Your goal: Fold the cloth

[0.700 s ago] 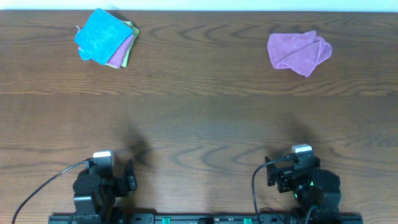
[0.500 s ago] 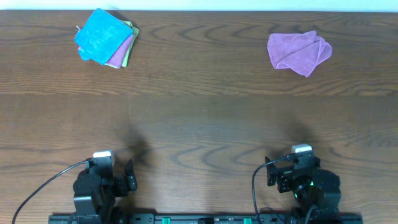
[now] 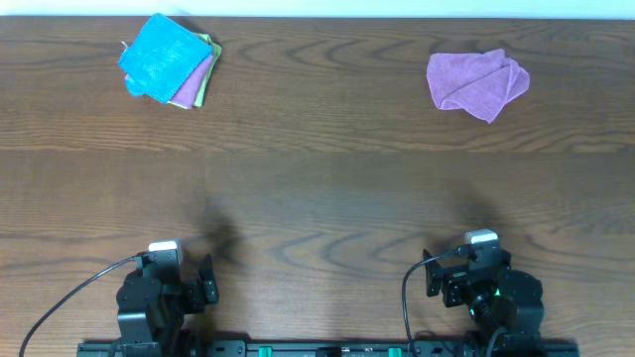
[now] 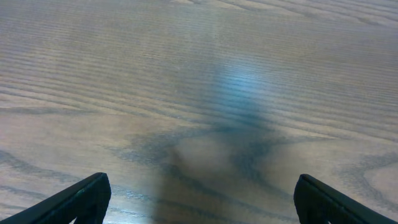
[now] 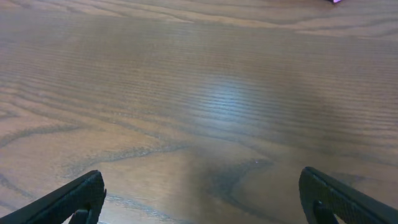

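Note:
A crumpled purple cloth (image 3: pixel 477 82) lies on the wooden table at the far right. A stack of folded cloths (image 3: pixel 167 59), blue on top with purple and green beneath, sits at the far left. My left gripper (image 4: pixel 200 198) is open and empty over bare wood near the table's front edge; it shows in the overhead view (image 3: pixel 164 283) at the front left. My right gripper (image 5: pixel 202 196) is open and empty, at the front right in the overhead view (image 3: pixel 481 278). Both are far from the cloths.
The wooden table (image 3: pixel 317 198) spans the view between the arms and the cloths. A pale wall edge runs along the table's far side. Cables trail from both grippers at the front edge.

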`<action>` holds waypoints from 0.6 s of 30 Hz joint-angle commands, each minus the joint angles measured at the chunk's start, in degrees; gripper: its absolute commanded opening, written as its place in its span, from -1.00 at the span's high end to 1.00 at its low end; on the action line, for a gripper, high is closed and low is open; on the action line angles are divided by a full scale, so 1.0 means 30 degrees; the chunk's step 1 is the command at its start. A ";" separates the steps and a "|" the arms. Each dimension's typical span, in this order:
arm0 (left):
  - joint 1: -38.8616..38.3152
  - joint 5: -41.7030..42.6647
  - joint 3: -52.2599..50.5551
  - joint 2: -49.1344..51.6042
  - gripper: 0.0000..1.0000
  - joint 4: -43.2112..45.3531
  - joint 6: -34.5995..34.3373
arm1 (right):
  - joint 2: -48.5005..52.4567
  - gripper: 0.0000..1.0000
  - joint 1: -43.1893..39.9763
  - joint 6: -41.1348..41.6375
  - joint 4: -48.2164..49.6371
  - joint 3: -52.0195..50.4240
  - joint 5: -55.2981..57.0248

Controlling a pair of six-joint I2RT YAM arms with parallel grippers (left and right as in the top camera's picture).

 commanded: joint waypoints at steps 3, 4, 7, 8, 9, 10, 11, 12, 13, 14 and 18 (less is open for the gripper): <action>-0.0095 -0.0291 -0.0197 -0.0160 -0.91 -0.1202 0.0073 | -0.0211 -0.98 0.0160 -0.0248 0.0000 -0.0255 0.0117; -0.0095 -0.0291 -0.0197 -0.0160 -0.91 -0.1202 0.0073 | -0.0211 -0.99 0.0160 -0.0248 -0.0007 -0.0255 0.0117; -0.0095 -0.0291 -0.0197 -0.0160 -0.91 -0.1202 0.0073 | -0.0211 -0.98 0.0160 -0.0226 0.0015 -0.0255 0.0102; -0.0095 -0.0291 -0.0197 -0.0160 -0.91 -0.1202 0.0073 | -0.0211 -0.99 0.0160 -0.0131 0.0015 -0.0248 0.0102; -0.0095 -0.0291 -0.0197 -0.0160 -0.91 -0.1202 0.0073 | -0.0211 -0.98 0.0160 0.0168 0.0015 -0.0240 0.0117; -0.0095 -0.0291 -0.0197 -0.0160 -0.91 -0.1202 0.0073 | -0.0204 -0.99 0.0153 0.0350 0.0007 -0.0219 0.0117; -0.0095 -0.0291 -0.0197 -0.0160 -0.91 -0.1202 0.0073 | -0.0182 -0.98 0.0138 0.0627 0.0000 -0.0182 0.0124; -0.0095 -0.0291 -0.0197 -0.0160 -0.91 -0.1202 0.0073 | -0.0109 -0.99 0.0124 0.1005 0.0000 -0.0109 0.0175; -0.0095 -0.0291 -0.0197 -0.0160 -0.91 -0.1202 0.0073 | 0.0051 -0.98 0.0117 0.1574 -0.0007 0.0007 0.0364; -0.0095 -0.0291 -0.0197 -0.0160 -0.91 -0.1202 0.0073 | 0.0204 -0.99 0.0117 0.2004 0.0000 0.0117 0.0539; -0.0095 -0.0291 -0.0197 -0.0160 -0.91 -0.1202 0.0073 | 0.2127 -0.99 -0.0153 0.2987 0.0160 0.1566 0.0976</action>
